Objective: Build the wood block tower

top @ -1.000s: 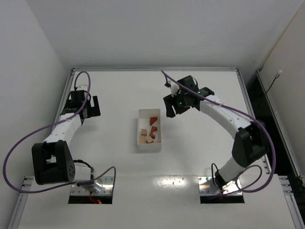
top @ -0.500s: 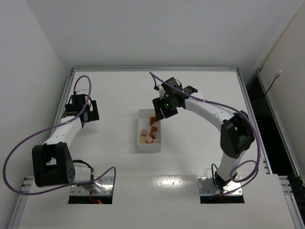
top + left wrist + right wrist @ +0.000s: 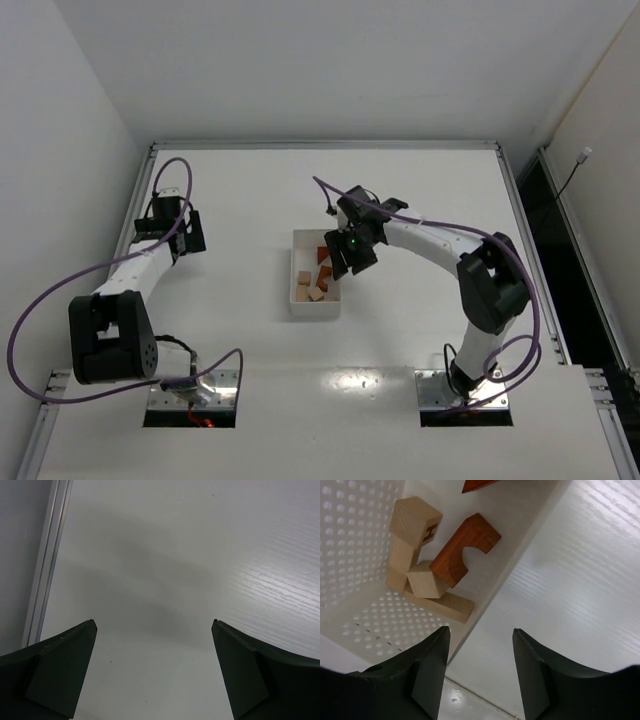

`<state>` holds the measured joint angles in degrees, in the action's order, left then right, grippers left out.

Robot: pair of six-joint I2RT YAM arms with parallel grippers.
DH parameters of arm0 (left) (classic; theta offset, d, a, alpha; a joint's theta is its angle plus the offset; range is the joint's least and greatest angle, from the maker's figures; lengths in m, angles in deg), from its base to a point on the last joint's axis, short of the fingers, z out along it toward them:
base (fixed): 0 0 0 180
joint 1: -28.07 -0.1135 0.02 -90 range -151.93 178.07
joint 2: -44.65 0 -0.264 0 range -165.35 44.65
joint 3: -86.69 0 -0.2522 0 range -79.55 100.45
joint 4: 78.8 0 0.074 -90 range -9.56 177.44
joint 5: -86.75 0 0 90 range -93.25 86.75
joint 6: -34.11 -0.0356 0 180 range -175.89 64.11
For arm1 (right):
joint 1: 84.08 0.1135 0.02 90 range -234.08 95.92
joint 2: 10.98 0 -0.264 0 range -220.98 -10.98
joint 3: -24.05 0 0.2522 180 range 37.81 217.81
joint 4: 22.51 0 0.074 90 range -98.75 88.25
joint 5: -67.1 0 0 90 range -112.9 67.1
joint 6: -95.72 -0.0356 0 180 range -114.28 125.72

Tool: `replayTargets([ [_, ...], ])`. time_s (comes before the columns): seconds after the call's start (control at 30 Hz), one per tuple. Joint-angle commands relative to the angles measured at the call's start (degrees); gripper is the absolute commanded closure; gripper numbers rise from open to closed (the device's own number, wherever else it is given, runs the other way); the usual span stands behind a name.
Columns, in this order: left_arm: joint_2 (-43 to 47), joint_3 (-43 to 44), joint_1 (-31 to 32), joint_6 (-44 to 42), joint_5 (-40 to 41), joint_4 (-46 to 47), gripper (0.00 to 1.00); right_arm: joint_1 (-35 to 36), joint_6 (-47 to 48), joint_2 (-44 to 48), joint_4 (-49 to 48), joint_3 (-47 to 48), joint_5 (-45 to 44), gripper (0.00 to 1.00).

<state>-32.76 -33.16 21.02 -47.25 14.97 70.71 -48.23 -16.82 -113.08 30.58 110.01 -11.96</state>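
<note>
The wood blocks lie loose in a white tray (image 3: 297, 303) at the table's middle: tan pieces (image 3: 302, 278) and reddish-orange pieces (image 3: 323, 256). The right wrist view shows a tan cube with a letter on it (image 3: 415, 522), an orange arch (image 3: 465, 547), a second tan cube (image 3: 425, 580), a tan bar (image 3: 440, 605) and an orange wedge tip (image 3: 477, 484). My right gripper (image 3: 340, 266) (image 3: 481, 632) is open and empty, its fingers on either side of the tray's right wall (image 3: 520, 545). My left gripper (image 3: 195, 232) (image 3: 154, 625) is open and empty over bare table, far left.
A metal rail (image 3: 47, 565) runs along the table's left edge close to my left gripper. White walls stand on the left, back and right. The tray walls are perforated.
My right arm has swung left and forward from the back right to the tray's right wall. My left gripper has shifted slightly toward the front.
</note>
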Motion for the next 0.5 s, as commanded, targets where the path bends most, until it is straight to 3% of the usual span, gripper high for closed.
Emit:
replayTargets([
  [0.0,-0.4,2.0,0.0,0.8,3.0,1.2,0.0,1.6,-1.1,-1.5,-0.7,-0.7,-0.6,0.51],
  [0.13,-0.9,2.0,0.0,1.4,3.1,1.7,0.0,3.8,-1.7,-3.7,-2.9,-0.1,-1.1,0.56],
  [0.17,-0.9,2.0,0.0,1.4,3.1,1.7,0.0,3.8,-1.7,-4.4,-2.9,-0.1,-2.7,0.64],
  [0.2,-0.9,2.0,0.0,1.4,3.7,1.7,0.0,3.8,-1.7,-4.4,-2.9,0.5,-3.5,0.79],
  [0.27,-0.9,2.0,0.0,1.4,4.3,1.7,0.0,3.8,-1.7,-4.4,-2.9,1.2,-6.0,0.98],
  [0.47,-0.9,2.6,0.0,2.1,4.3,1.2,0.0,3.8,-0.1,-0.8,-3.1,5.6,-14.8,1.0],
])
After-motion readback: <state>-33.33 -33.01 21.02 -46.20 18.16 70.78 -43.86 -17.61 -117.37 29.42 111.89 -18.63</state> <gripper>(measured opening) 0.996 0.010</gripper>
